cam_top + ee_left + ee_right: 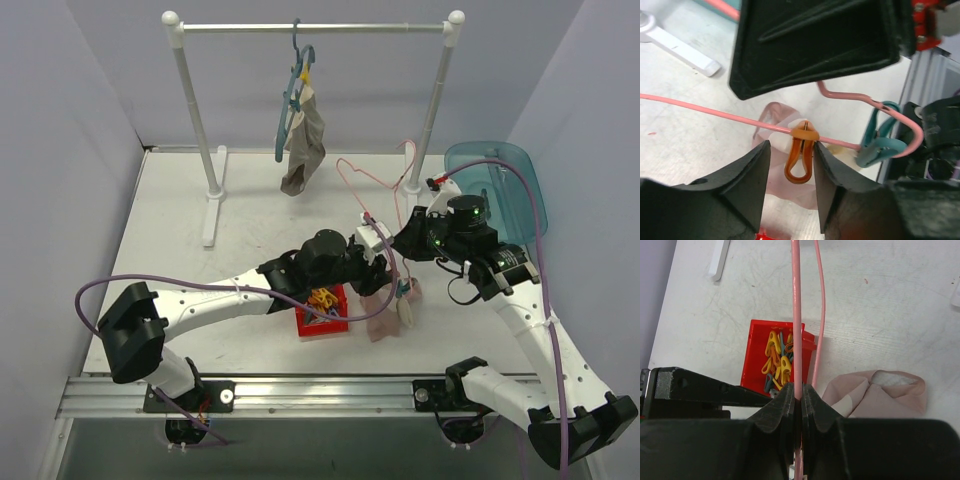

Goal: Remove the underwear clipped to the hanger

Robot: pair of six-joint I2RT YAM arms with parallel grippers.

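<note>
While the pink underwear [385,318] droops from the hanger [350,180] beside the red bin [322,318] in the overhead view, we should keep that wire level. At the left wrist, our left fingers [752,170] stand half-closed astride the orange clip [801,152], so we should squeeze its tail squarely. At the right wrist, our right fingers [782,405] pinch the hanger wire tight.

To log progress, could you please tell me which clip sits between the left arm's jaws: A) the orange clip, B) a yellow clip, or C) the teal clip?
A: the orange clip, clipped on the pink hanger, stands between the jaws of the left gripper; the teal clip sits further along.
</note>
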